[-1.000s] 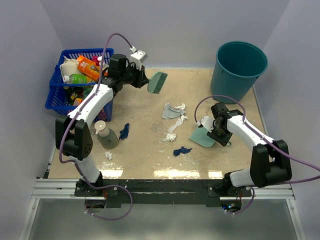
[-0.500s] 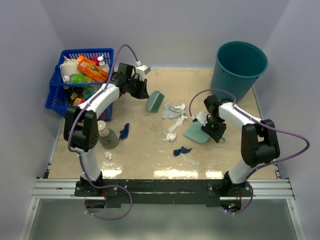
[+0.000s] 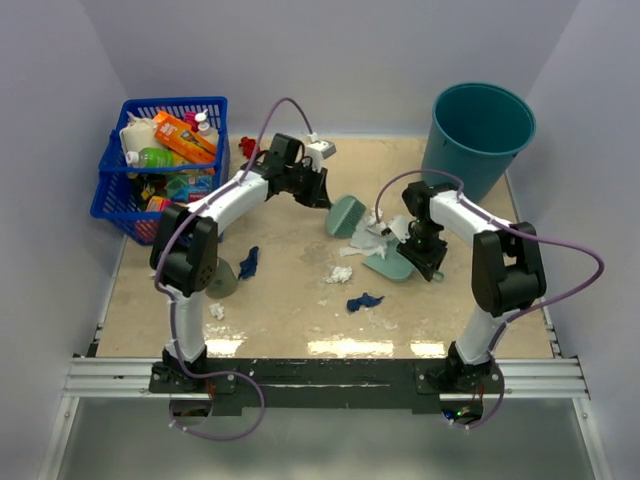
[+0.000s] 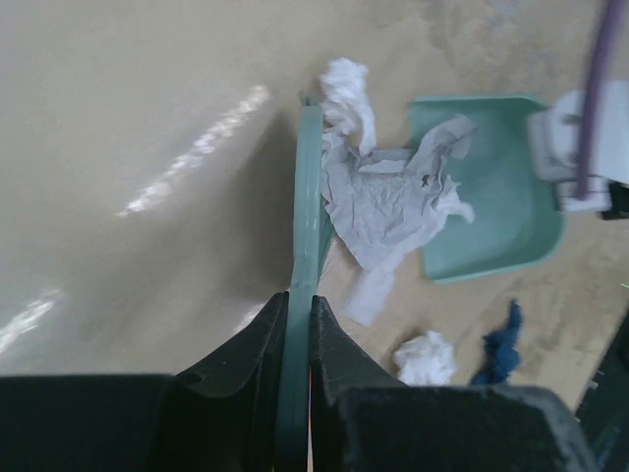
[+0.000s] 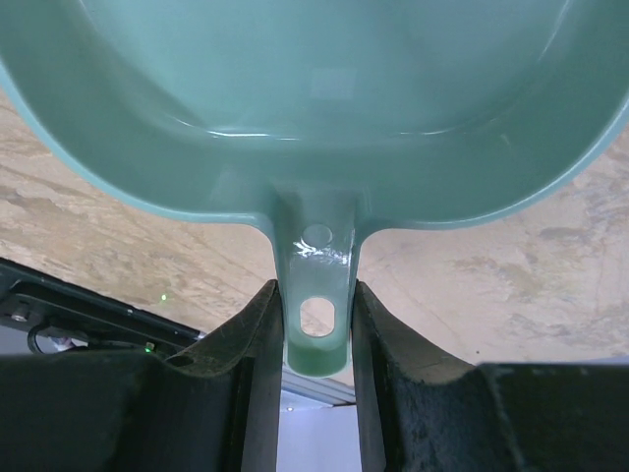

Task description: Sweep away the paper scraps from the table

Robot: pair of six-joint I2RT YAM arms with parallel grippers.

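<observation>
My left gripper (image 3: 320, 189) is shut on the handle of the teal hand brush (image 3: 345, 215), whose head rests on the table (image 3: 290, 300) against a pale grey paper scrap (image 3: 371, 238). In the left wrist view the brush (image 4: 307, 197) presses that crumpled scrap (image 4: 388, 202) onto the lip of the teal dustpan (image 4: 491, 197). My right gripper (image 3: 428, 262) is shut on the dustpan's handle (image 5: 316, 295), and the pan (image 3: 388, 265) lies flat on the table. Loose scraps lie nearby: a white one (image 3: 340, 273), a navy one (image 3: 364, 300), another navy one (image 3: 248, 262) and a small white one (image 3: 217, 311).
A blue basket (image 3: 120, 190) full of bottles and packets stands at the far left. A teal bucket (image 3: 480, 130) stands at the far right corner. A clear bottle (image 3: 218, 278) sits by my left arm. A black rail (image 3: 320, 370) runs along the front edge.
My left arm has swung the brush down and right, pushing the grey and white scraps against the dustpan. My right arm has turned and shifted the dustpan slightly left toward them.
</observation>
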